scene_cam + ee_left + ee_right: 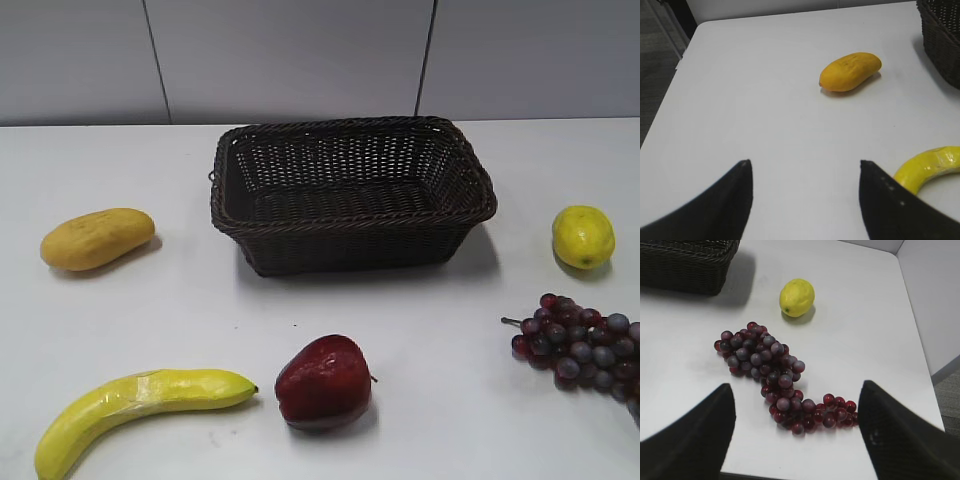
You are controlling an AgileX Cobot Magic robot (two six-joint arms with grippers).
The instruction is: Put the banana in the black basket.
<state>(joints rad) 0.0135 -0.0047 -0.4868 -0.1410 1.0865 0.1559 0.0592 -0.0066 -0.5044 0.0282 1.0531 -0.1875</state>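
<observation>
Lying at seven o'clock from the black basket [352,190], near the table's front edge, the banana [135,402] looks light, rigid, glossy; grasp mid-length. Left gripper [805,167] and right gripper [796,390] gape, empty.

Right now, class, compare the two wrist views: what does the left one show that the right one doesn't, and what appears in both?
Only the left wrist view shows the banana and an orange-yellow oval fruit, beyond the open left gripper. Only the right wrist view shows the grapes and the lemon, beyond the open right gripper. Both show a corner of the black basket and the white table.
</observation>
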